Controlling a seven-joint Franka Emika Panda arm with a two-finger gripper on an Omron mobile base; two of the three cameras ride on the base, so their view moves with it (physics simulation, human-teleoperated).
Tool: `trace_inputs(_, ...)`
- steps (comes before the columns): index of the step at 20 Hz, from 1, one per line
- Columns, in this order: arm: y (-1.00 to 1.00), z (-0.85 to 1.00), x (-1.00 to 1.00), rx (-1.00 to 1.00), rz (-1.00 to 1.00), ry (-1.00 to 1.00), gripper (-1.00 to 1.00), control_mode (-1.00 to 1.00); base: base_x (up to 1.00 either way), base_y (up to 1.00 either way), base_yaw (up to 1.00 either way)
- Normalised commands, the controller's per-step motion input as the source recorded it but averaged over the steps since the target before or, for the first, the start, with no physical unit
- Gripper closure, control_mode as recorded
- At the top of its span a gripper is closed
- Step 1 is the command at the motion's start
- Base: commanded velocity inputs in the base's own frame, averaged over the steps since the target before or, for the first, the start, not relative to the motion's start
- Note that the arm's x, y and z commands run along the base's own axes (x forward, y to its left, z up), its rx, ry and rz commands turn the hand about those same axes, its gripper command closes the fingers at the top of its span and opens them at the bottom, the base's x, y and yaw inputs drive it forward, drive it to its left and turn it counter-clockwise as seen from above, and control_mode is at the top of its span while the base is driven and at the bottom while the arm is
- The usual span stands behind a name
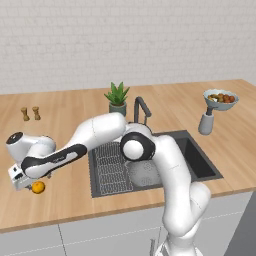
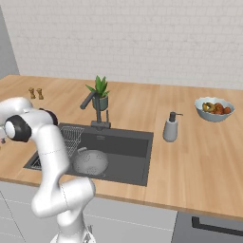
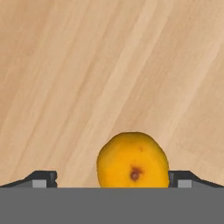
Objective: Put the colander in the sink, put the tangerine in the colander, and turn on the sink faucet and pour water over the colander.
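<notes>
At the far left of the left base view, the arm is stretched low across the worktop (image 1: 65,120), its gripper (image 1: 22,184) brought down just beside the tangerine (image 1: 38,187), which lies on bare wood left of the sink (image 1: 200,160). In the hand view the fingers (image 3: 43,178) are seen spread wide, one at each side of the tangerine (image 3: 132,160), which lies nearer the right-hand one; touch cannot be told. Further right, the colander (image 2: 90,161) is set in the sink beside the wire rack (image 1: 111,167), the sink faucet (image 1: 142,109) rises behind, and a dispenser (image 2: 170,127) and fruit bowl (image 2: 214,109) stand at the right.
</notes>
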Motion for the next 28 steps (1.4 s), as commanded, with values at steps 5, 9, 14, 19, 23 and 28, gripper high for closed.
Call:
trace_inputs(5, 0.00, -0.10, -0.09, 0.03, 0.13, 0.02, -1.00, -1.00, 0.00, 0.00, 0.00)
trace_inputs(9, 0.00, -0.17, -0.14, 0.02, 0.11, 0.02, -1.00, -1.00, 0.00, 0.00, 0.00)
trace_inputs(14, 0.00, -0.21, -0.07, 0.03, 0.10, 0.04, -1.00, -1.00, 0.00, 0.00, 0.00)
trace_inputs(19, -0.03, -0.15, 0.00, 0.01, 0.09, 0.00, -1.00, -1.00, 0.00, 0.00, 0.00)
trace_inputs(23, -0.02, -0.12, 0.00, 0.00, 0.09, 0.00, 1.00, -1.00, 0.00, 0.00, 0.00)
trace_inputs(28, 0.00, -0.10, 0.00, 0.00, 0.09, 0.00, 1.00, -1.00, 0.00, 0.00, 0.00)
